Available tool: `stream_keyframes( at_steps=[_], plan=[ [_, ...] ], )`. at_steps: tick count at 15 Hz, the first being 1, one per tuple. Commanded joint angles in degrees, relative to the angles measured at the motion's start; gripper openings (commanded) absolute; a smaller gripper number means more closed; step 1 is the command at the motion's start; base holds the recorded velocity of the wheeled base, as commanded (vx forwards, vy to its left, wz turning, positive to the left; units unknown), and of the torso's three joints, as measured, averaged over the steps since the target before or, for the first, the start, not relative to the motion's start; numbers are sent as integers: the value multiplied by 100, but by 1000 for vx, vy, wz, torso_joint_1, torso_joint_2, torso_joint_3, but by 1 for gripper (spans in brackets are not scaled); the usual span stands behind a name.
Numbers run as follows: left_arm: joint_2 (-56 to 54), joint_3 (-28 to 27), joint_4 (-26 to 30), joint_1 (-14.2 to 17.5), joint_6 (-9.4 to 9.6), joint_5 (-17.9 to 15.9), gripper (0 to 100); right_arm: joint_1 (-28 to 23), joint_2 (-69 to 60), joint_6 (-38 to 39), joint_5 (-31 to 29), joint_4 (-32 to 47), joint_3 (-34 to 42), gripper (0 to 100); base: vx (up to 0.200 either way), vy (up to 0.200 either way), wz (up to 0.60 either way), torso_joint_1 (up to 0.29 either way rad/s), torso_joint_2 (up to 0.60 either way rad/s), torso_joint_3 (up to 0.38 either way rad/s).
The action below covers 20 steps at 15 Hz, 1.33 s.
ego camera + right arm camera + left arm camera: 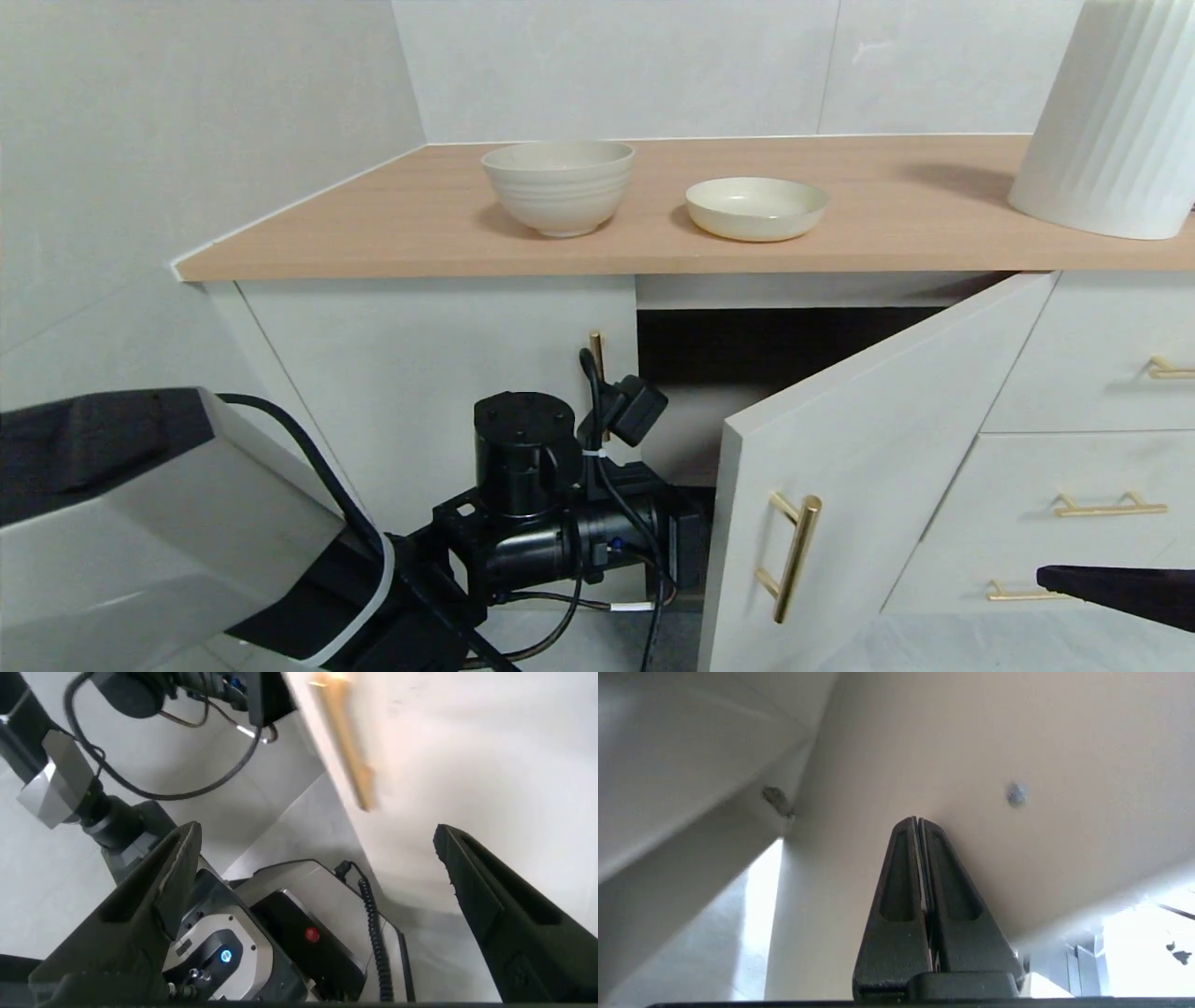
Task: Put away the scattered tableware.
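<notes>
Head view puts the left arm [523, 523] low at the front of the cabinet, its wrist aimed into the gap between the closed left-hand door and the open door [868, 448]. The left gripper [917, 826] is clenched, its two fingers pressed flat together with nothing between them, and a pale panel lies just beyond its tips. Whether the tips touch that panel cannot be told.

High above this gripper and well apart from it, the bowl [558, 185] stands upright on the countertop [373, 224]. The shallow dish [756, 207] sits near the bowl, above and a little right of the gripper. Neither piece is held.

Further right, the door hangs partly open, its gold handle [792, 558] facing outward. The right gripper [316, 835] waits low on the door's outer side with its fingers spread wide and empty. The handle lies ahead of it and not between its fingers. Beyond it are the drawers [1074, 467], and far above it a tall ribbed white container [1111, 121] stands on the counter.

The step in hand looks like opening the cabinet, with no tableware yet moved. Next, the door probably needs swinging wider. Then one arm must rise to the counter, open over the bowl's rim and grip it without tipping.
</notes>
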Motion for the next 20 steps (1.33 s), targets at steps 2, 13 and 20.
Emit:
stream_keyframes(
  at_steps=[2,13,20],
  plan=[
    [257,-234,7,-16,-1,-23,0,2,-28,1,10,-1,30,100,-200,0,0,-7,5,5],
    [476,-1288,983,-121,-1,373,0,2,-133,-8,2,-10,12,100,0,0,0,0,0,0],
    [538,-1745,1317,-244,-1,417,0,2,-265,-8,-25,-19,-32,100,-86,0,0,0,2,-1]
  ],
)
